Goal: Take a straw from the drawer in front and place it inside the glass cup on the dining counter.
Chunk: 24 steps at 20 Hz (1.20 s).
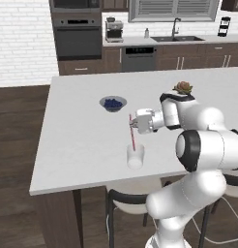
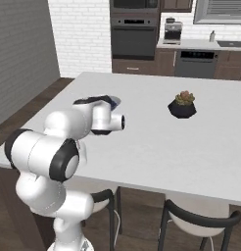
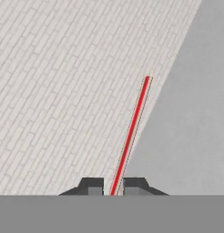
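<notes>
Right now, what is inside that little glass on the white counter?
The straw reaches down into the glass cup, its upper part pinched by the gripper. Its lower end blurs behind the glass, so contact with the bottom stays unclear.

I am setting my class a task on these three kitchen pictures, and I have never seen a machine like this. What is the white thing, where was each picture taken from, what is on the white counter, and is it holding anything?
The white thing is a robot arm on a driving base, rendered in a simulated kitchen. Two pictures come from cameras on the base, behind the arm to its left and right, looking over the dining counter. The third comes from a camera on the hand, looking along the gripper.

On the counter stand a short glass cup, a small bowl of blue berries and a small potted plant.

The gripper is shut on a thin red straw. In the left base view the straw hangs from the gripper, tilted a little, with its lower end at the cup; whether it touches the bottom I cannot tell.
</notes>
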Tool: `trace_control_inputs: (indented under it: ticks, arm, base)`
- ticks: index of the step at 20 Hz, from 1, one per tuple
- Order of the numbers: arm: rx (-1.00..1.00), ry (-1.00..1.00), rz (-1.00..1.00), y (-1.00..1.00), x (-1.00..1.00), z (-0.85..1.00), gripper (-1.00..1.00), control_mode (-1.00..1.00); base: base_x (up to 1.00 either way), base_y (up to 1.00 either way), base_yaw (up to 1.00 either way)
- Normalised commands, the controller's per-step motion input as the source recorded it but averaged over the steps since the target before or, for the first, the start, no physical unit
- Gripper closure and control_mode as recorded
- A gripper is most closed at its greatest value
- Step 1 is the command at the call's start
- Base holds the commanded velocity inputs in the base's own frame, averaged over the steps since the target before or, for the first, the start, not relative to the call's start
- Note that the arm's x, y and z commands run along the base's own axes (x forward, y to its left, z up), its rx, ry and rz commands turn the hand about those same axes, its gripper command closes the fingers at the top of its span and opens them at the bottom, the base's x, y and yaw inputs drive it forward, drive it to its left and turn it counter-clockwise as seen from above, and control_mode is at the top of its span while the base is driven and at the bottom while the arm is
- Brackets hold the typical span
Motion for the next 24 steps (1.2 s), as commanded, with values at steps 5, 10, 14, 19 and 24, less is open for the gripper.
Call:
trace_control_inputs:
  ticks: [5, 10, 14, 19, 24]
  arm:
    - [0.01, -0.06, 0.06, 0.01, 0.2, -0.21, 1.0, -1.0]
    - [0.01, -0.08, 0.05, 0.0, 0.18, -0.12, 1.0, -1.0]
    - [0.02, -0.14, 0.04, -0.03, -0.66, 0.0, 1.0, -1.0]
    - [0.05, -0.17, 0.02, -0.08, -1.0, 0.0, 1.0, -1.0]
    - [0.05, -0.13, 0.02, 0.0, -0.44, 0.0, 1.0, -1.0]
  base:
    - [0.0, 0.0, 0.0]
    - [0.0, 0.0, 0.0]
    - [0.0, 0.0, 0.0]
    - [0.0, 0.0, 0.0]
    - [0.0, 0.0, 0.0]
